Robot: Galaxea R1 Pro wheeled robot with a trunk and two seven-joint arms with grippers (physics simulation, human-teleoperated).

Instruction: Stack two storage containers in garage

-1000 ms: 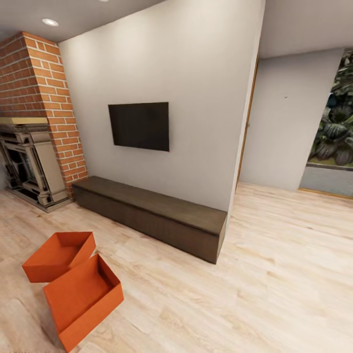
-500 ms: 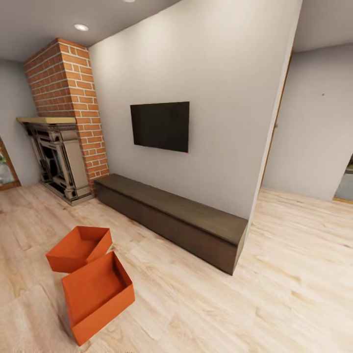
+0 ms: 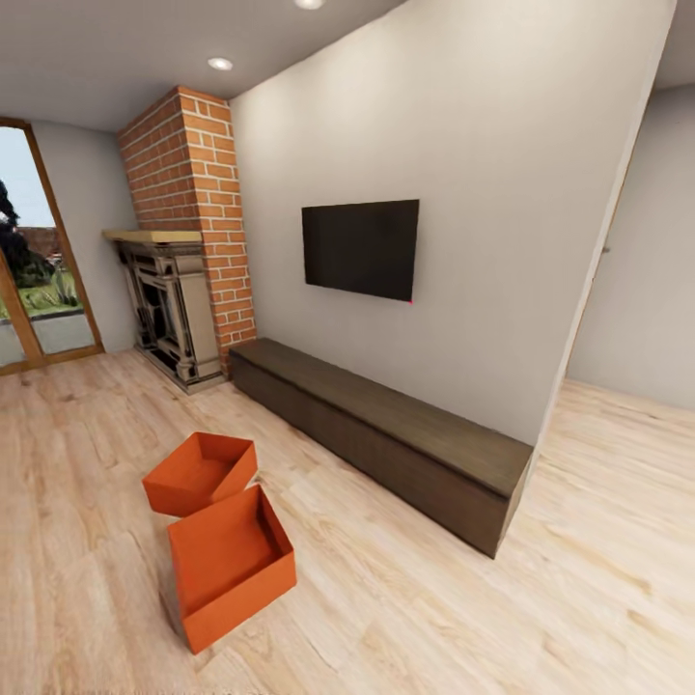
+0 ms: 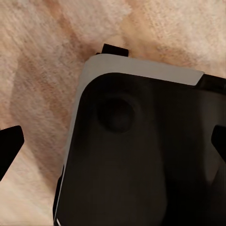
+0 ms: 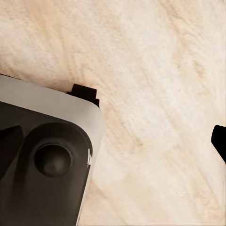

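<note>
Two orange-red open-topped storage containers stand side by side on the living room's light wood plank floor in the head view, at the lower left. The nearer container (image 3: 232, 565) touches a corner of the farther container (image 3: 200, 473); both are empty. My left gripper (image 4: 113, 148) hangs open over the robot's dark base (image 4: 141, 155), with one fingertip (image 4: 8, 148) at the frame edge. My right gripper (image 5: 113, 146) is open too, above the plank floor and the base, its dark fingertip (image 5: 220, 141) at the frame edge. Neither holds anything. The garage is out of view.
A long low dark-wood cabinet (image 3: 386, 430) runs along the grey wall under a black TV (image 3: 360, 248). A red-brick column (image 3: 198, 193) with a fireplace (image 3: 169, 309) stands at the back left beside a glass door (image 3: 29, 261). A passage (image 3: 637, 290) opens past the wall's right end.
The head view has swung to the left, so the whole picture has shifted right; the glass door has come into view. The containers keep their place on the floor.
</note>
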